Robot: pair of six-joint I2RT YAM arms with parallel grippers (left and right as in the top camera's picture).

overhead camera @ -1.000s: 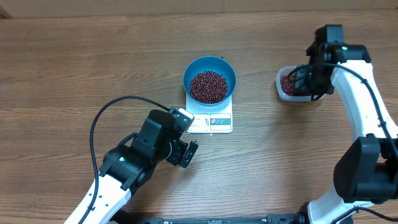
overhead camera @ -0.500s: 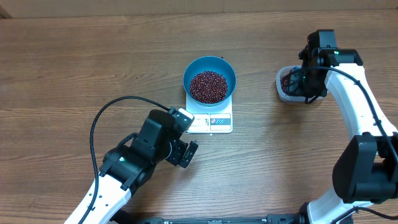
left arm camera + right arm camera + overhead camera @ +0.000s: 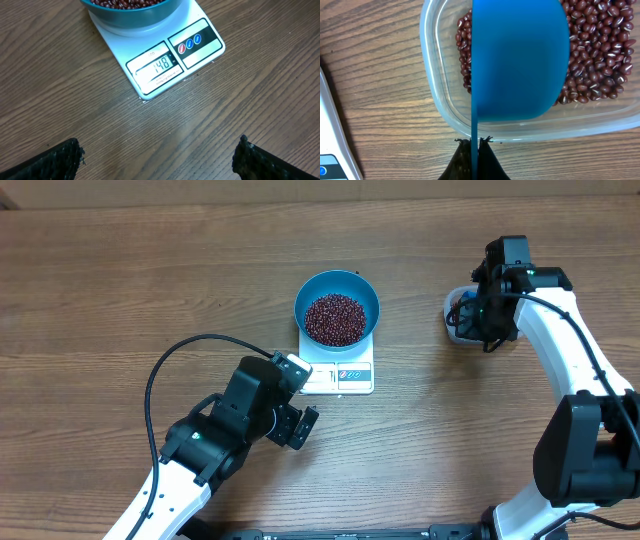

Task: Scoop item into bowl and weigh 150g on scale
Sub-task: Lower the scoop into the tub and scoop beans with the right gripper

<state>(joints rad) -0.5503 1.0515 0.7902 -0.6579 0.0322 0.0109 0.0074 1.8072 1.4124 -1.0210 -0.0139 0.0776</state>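
- The right gripper [image 3: 471,150] has its fingers pressed together on the thin handle of the blue scoop [image 3: 520,60], which it holds edge-on.
- The scoop's cup hangs over the clear tub [image 3: 432,100]. It covers the middle of the tub, and loose beans [image 3: 600,50] show around it.
- Whether the cup already dips into the heap cannot be told from this angle.
- The left gripper [image 3: 157,162] is held still well above the table [image 3: 120,280] with its fingers spread wide and nothing between them. It sits just in front of the scale [image 3: 200,42].
- The blue bowl [image 3: 368,290] stands on the scale, holding a broad heap of beans. The display reads 148.
- The step in hand looks like the final top-up, fetching a little more from the tub.
- The next move calls for a very small pick-up, only a few beans.
- They then need a level carry to the bowl and a slow tip, because a full scoop would overshoot the target.
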